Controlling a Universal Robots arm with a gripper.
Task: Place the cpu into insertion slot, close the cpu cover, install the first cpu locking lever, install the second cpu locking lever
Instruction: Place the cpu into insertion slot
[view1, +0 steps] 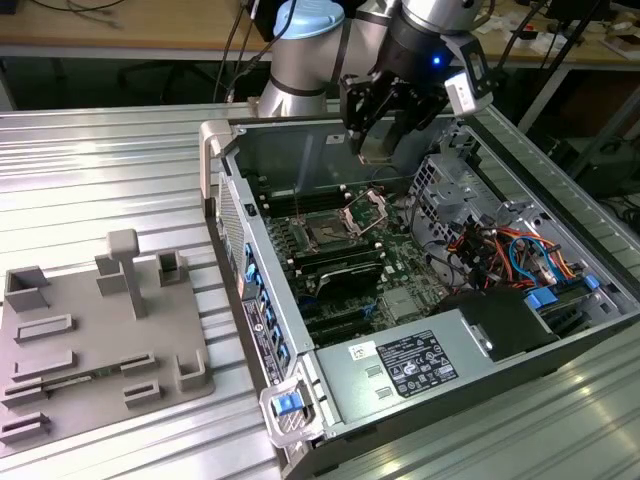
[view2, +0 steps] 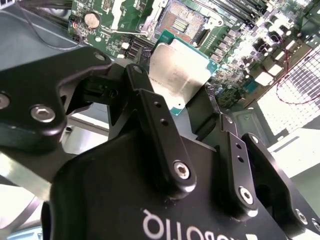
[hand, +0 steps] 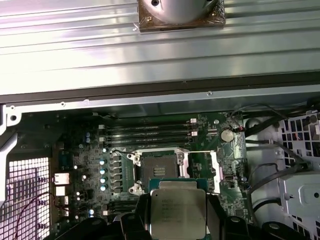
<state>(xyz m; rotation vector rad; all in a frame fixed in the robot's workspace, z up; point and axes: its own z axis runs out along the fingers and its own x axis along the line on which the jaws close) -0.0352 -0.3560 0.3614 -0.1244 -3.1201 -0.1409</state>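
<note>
Between the black fingers (view2: 150, 107) sits the cpu (view2: 180, 75), pinched by two opposite edges, its dull silver top turned toward the cameras in both wrist views. Below the fingers and clear of the chip lies the insertion slot (hand: 159, 172), its dark contact field uncovered on the green board (hand: 80, 145). Just beside the slot, the cpu cover (hand: 215, 172) stands swung up on its hinge. Farther out from the fingers run the long black memory slots (hand: 150, 135), then the walls of the open computer case (view1: 300, 150), which lies on the ribbed metal counter (view1: 100, 170). Farthest from the fingers, a grey power supply box (view1: 420, 365) sits at the case's other end, and a grey moulded tray (view1: 90, 330) rests on the counter outside the case.
</note>
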